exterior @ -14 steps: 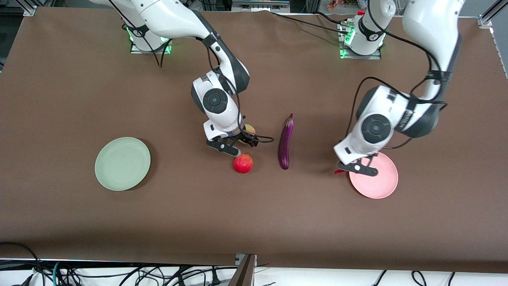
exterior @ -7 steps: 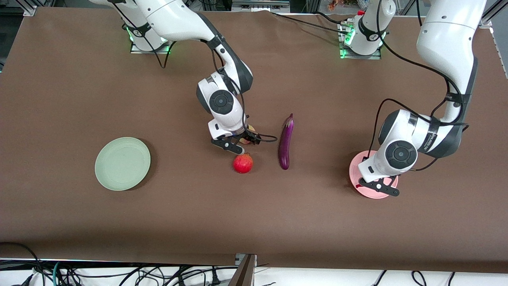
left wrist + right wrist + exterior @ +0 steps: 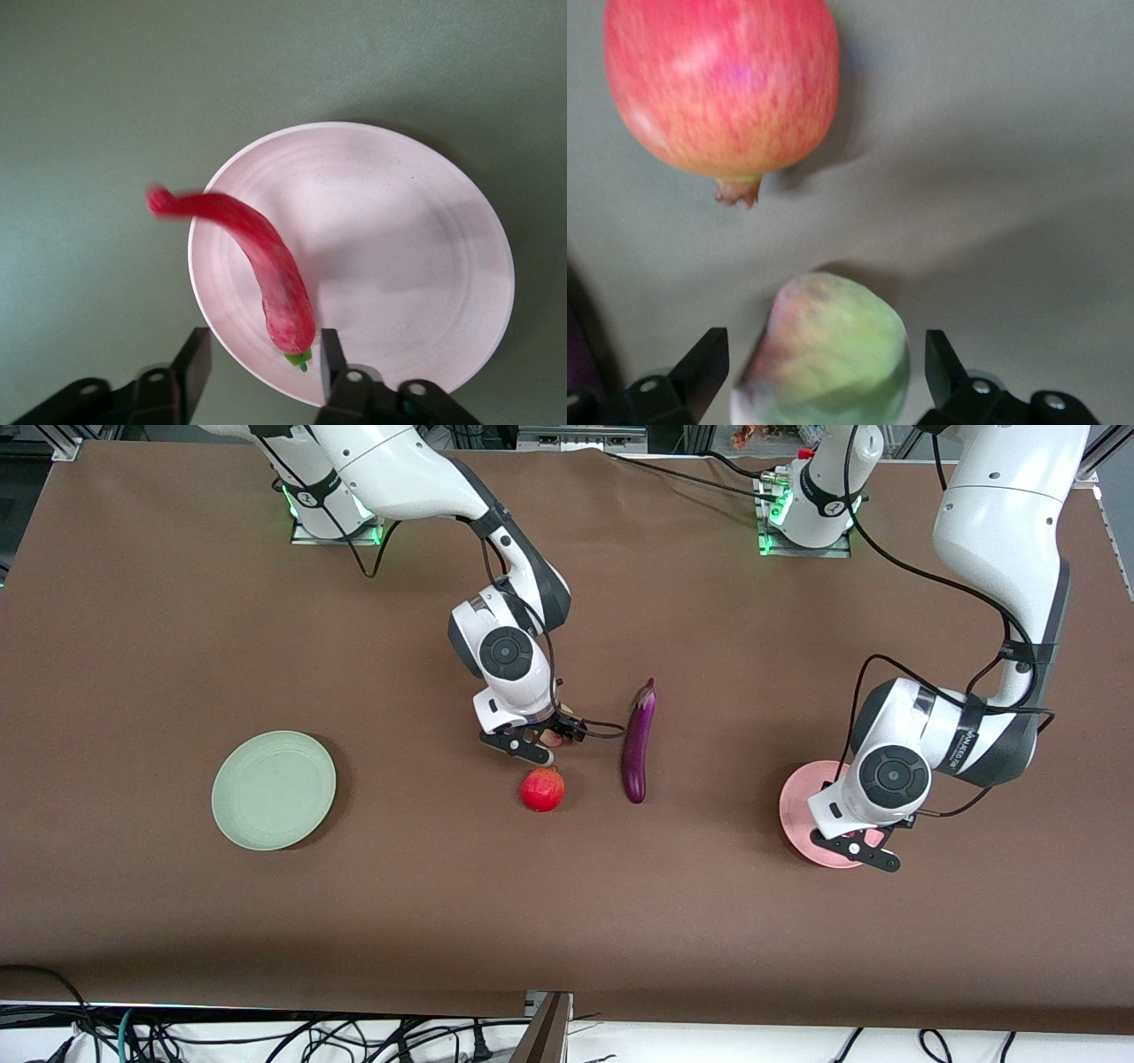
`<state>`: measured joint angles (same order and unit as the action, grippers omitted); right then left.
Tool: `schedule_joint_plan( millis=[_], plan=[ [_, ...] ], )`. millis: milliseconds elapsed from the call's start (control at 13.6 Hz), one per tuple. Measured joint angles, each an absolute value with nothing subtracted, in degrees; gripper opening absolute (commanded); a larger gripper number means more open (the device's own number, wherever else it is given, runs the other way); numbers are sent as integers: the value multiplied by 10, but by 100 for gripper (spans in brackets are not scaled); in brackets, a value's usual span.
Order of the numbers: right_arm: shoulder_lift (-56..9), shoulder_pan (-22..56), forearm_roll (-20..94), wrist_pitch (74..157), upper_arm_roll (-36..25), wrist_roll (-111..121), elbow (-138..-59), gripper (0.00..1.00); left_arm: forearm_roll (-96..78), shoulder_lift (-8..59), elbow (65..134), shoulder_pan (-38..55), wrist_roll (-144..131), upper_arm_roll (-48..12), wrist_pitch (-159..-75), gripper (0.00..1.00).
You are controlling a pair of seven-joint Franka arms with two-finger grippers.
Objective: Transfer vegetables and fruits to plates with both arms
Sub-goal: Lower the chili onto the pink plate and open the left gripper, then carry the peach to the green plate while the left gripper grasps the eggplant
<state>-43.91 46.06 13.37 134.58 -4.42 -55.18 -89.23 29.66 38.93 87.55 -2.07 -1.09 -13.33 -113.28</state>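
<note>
The red chili pepper [image 3: 257, 257] shows blurred just under my left gripper [image 3: 263, 359], free of both open fingers. Its green stem end is over the pink plate [image 3: 399, 248] and its tip reaches past the rim. In the front view the left gripper [image 3: 864, 855] covers part of the pink plate [image 3: 802, 815] and hides the chili. My right gripper [image 3: 824, 354] is open around the yellow-green peach [image 3: 828, 354], with a gap at each finger. The red pomegranate [image 3: 542, 789] lies just nearer the camera. The purple eggplant [image 3: 638, 740] lies beside them.
The mint green plate [image 3: 274, 789] sits bare toward the right arm's end of the table. The pomegranate [image 3: 722, 84] is close to the right gripper's fingers. A black cable loops between the right gripper [image 3: 532, 744] and the eggplant.
The left gripper carried the chili from beside the pink plate to over it, then opened and let it go. The right gripper sank around the peach, its fingers narrowing a little.
</note>
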Motion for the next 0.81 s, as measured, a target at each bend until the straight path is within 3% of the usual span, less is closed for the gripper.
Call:
schedule_joint_plan(
  millis=[147, 294, 368, 588, 809],
  plan=[
    [-441, 464, 133, 1343, -45, -552, -892, 59, 297, 389, 875, -21, -11, -135, -1133, 100],
    [-441, 465, 133, 1343, -45, -550, -892, 34, 286, 389, 873, -19, -12, -140, -1133, 100],
    [-441, 465, 133, 1343, -45, -548, -892, 29, 262, 389, 871, -18, -12, -144, -1132, 100],
    [-440, 463, 133, 1327, -47, -523, -888, 29, 154, 382, 861, -16, -12, -158, -1110, 100],
    [-410, 425, 134, 1192, -56, -465, -856, 29, 100, 373, 860, -15, -52, -194, -1080, 100]
  ],
)
